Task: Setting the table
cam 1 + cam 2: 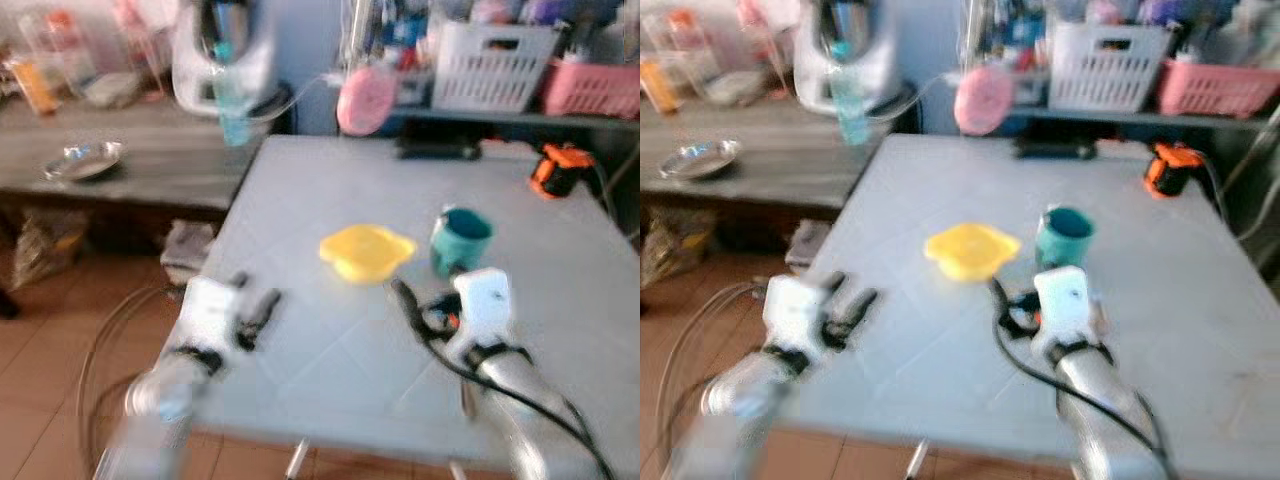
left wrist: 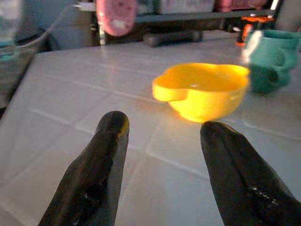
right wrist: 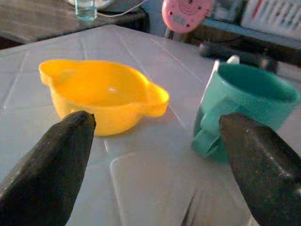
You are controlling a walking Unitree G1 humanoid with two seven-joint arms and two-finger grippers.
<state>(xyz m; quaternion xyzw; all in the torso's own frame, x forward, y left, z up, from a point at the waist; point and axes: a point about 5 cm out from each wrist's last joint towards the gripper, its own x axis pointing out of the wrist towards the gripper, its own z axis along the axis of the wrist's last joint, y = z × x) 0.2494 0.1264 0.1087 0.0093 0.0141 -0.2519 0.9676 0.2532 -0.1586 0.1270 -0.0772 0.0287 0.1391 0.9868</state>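
Pale grey tabletop filled the middle of a cluttered room, with a dark wooden counter to the far left. A yellow bowl sat near the centre, a teal mug upright just to its right, close but apart. The right claw hovered low on the near side, fingers spread wide and holding nothing, aimed at the gap between bowl and mug. The left claw, likewise wide open and empty, pointed at the bowl from the near left.

A forward push by the right claw could clip the mug's handle and tip it, or shove the light bowl away. Farther off lay an orange tool, a dark bar-shaped object and a pink round item, possibly a clock; blur hid detail. Nothing blocked either reach.
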